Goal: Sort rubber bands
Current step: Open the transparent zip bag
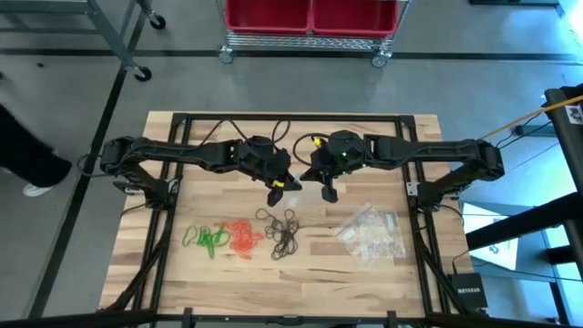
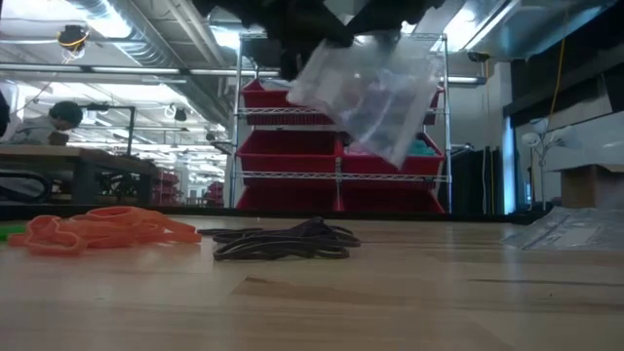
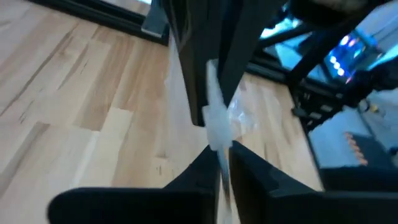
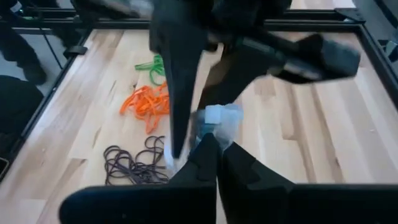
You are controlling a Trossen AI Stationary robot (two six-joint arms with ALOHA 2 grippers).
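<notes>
Three heaps of rubber bands lie on the wooden table: green (image 1: 208, 240), orange-red (image 1: 243, 237) and black (image 1: 282, 232). In the low view the orange-red (image 2: 102, 229) and black (image 2: 283, 242) heaps show too. High over the table's middle hangs a clear plastic bag (image 2: 375, 93). My left gripper (image 1: 276, 189) and my right gripper (image 1: 328, 191) meet there, each shut on the bag, well above the heaps and on their far side. My left gripper (image 3: 222, 163) pinches a crumpled edge of the clear bag (image 3: 216, 127) between its two fingers, coming slanting down from the table's left. The bag is lifted clear of the table. My right gripper (image 4: 219, 152) pinches the bag's bunched edge (image 4: 219, 119) between its two fingers, slanting down from the table's right, close against the left gripper's fingers (image 4: 183, 93). The bag hangs below the two holds, clear of the table.
A pile of clear plastic bags (image 1: 372, 235) lies on the table's right part. A black frame (image 1: 291, 117) runs around the table. A wire shelf with red bins (image 2: 336, 146) stands beyond the far edge. Bare wood lies along the near edge.
</notes>
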